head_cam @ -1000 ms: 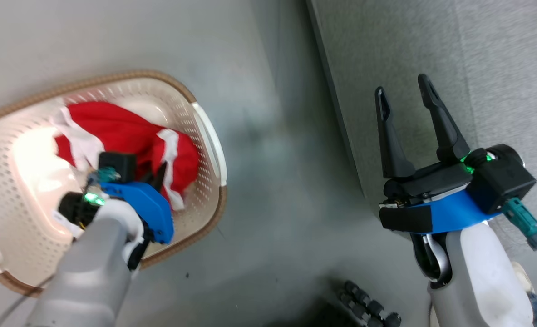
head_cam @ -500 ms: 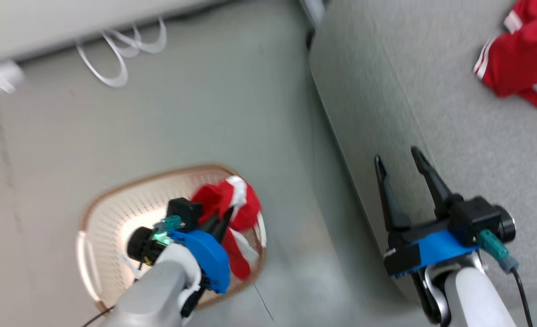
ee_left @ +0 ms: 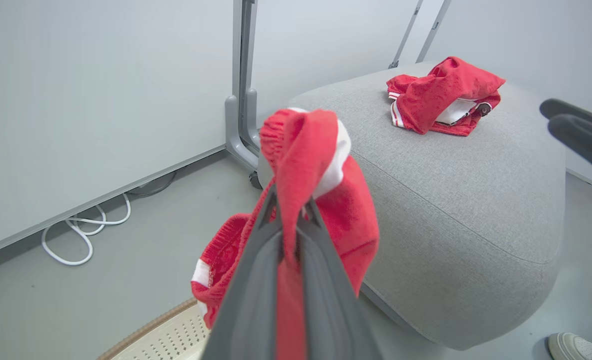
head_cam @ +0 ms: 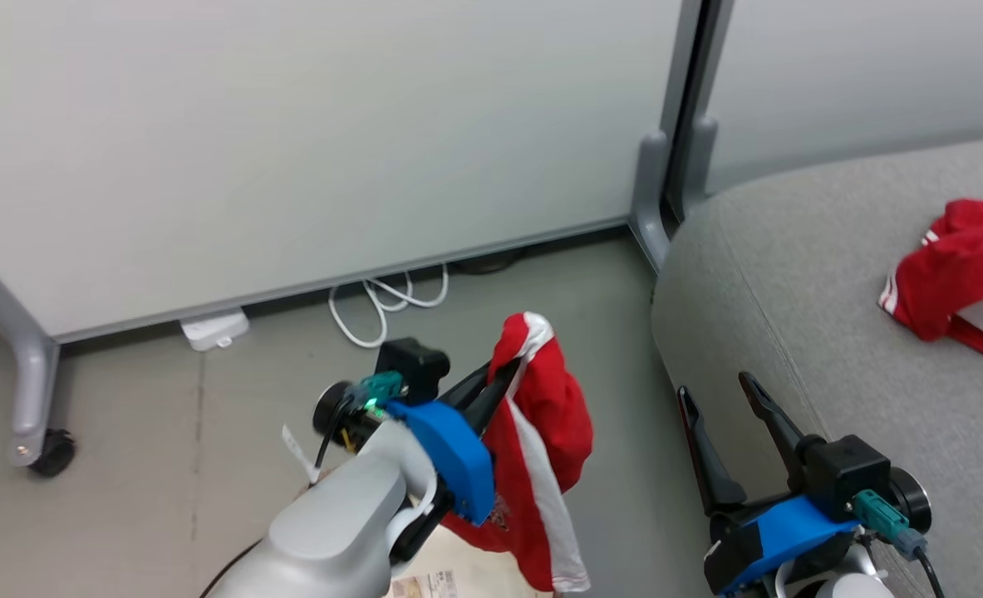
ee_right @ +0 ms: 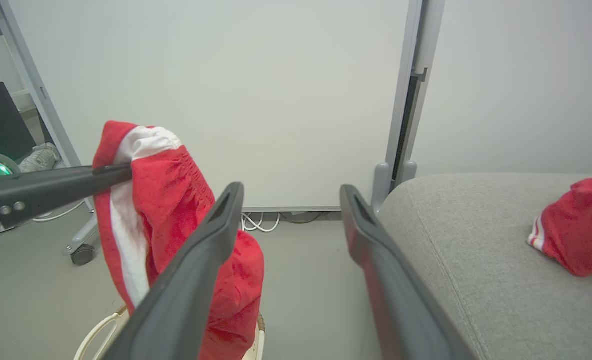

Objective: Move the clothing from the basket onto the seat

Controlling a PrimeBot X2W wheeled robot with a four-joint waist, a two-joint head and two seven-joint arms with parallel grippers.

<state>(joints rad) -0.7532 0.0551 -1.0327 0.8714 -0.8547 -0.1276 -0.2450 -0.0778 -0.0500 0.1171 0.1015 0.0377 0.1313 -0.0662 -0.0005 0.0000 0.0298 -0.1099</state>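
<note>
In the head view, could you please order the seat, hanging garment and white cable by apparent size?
1. seat
2. hanging garment, nearer the camera, which inflates it
3. white cable

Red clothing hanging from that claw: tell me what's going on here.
The left claw is shut on a red garment, which hangs in the air above the basket. The right claw is open and empty beside the seat. A second red garment already lies on the seat, so the held one probably goes there next.
</note>
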